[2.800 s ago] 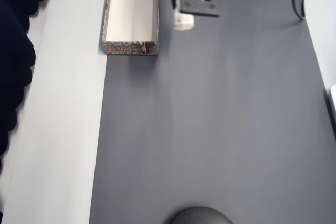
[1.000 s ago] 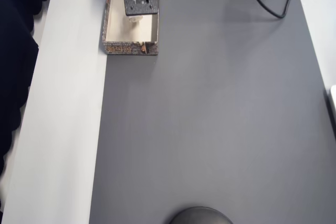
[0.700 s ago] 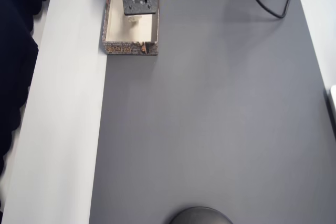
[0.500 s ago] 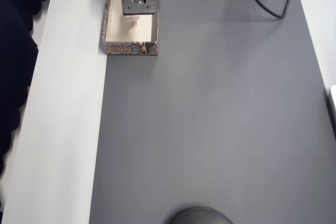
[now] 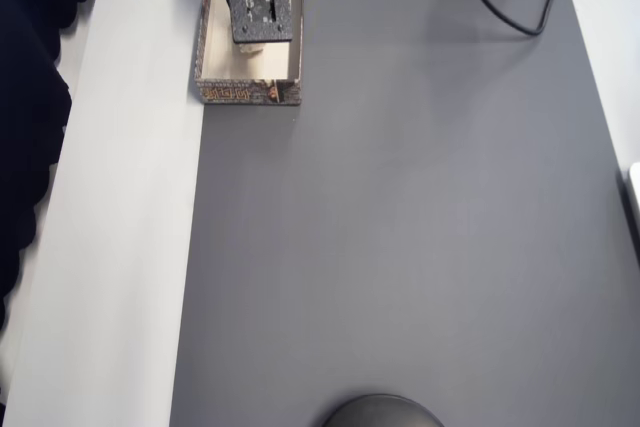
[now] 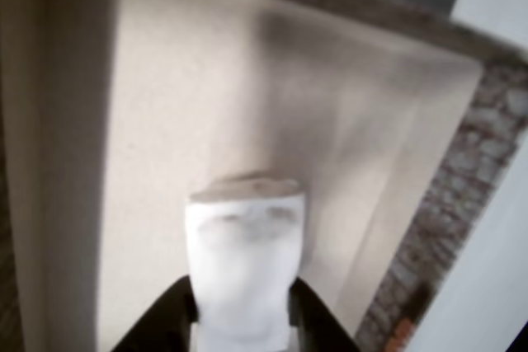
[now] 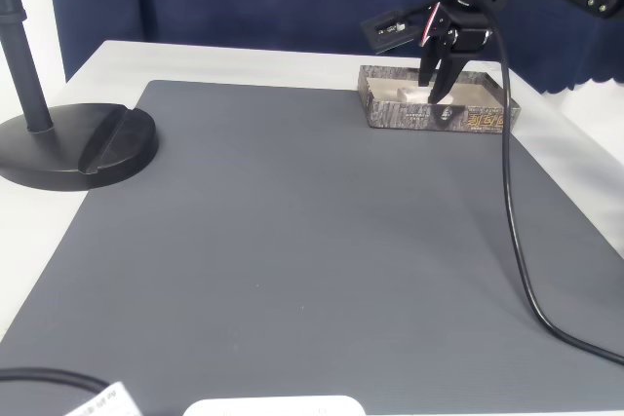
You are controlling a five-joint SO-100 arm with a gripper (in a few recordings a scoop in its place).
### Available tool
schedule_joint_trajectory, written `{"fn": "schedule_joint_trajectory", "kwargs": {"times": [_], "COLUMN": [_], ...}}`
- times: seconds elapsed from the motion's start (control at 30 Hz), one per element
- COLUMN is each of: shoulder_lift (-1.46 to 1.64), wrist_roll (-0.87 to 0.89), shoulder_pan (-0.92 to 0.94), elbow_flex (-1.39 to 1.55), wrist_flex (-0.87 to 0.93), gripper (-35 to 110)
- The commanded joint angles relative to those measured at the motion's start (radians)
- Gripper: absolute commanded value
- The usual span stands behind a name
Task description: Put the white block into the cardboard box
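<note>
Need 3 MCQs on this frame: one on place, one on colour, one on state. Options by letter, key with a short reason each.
1. Where is the gripper?
A. Over the round black stand base
B. Down inside the cardboard box
C. Above the bare middle of the mat

2. What colour is the mat under the box?
A. Dark grey
B. Green
C. Red

3. What state is the white block in?
A. Lying loose on the mat
B. Held between the gripper's fingers above the box floor
C. Resting on the box's rim

Key:
1 B: the fixed view shows the fingertips lowered between the box walls.
2 A: the overhead view shows a dark grey sheet across the table.
3 B: the wrist view shows the dark fingers on both sides of the block, with the cream box floor behind it.
</note>
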Motion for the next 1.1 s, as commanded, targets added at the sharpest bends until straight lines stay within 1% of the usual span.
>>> {"fn": "schedule_joint_trajectory", "kwargs": {"times": [0.0, 0.1, 0.23, 0.3, 0.8, 0.9, 1.07], "shoulder_lift": [0.025, 0.026, 0.038, 0.046, 0.126, 0.202, 0.319], "wrist_roll": [-0.008, -0.005, 0.018, 0.023, 0.029, -0.012, -0.064], "shoulder_pan": [-0.017, -0.025, -0.031, -0.034, -0.052, -0.048, -0.052], "elbow_flex": [-0.080, -0.081, -0.081, -0.081, -0.077, -0.023, 0.029], "wrist_flex": [-0.009, -0.037, -0.118, -0.137, -0.100, -0.084, -0.025], "gripper": [12, 21, 38, 42, 45, 45, 39]}}
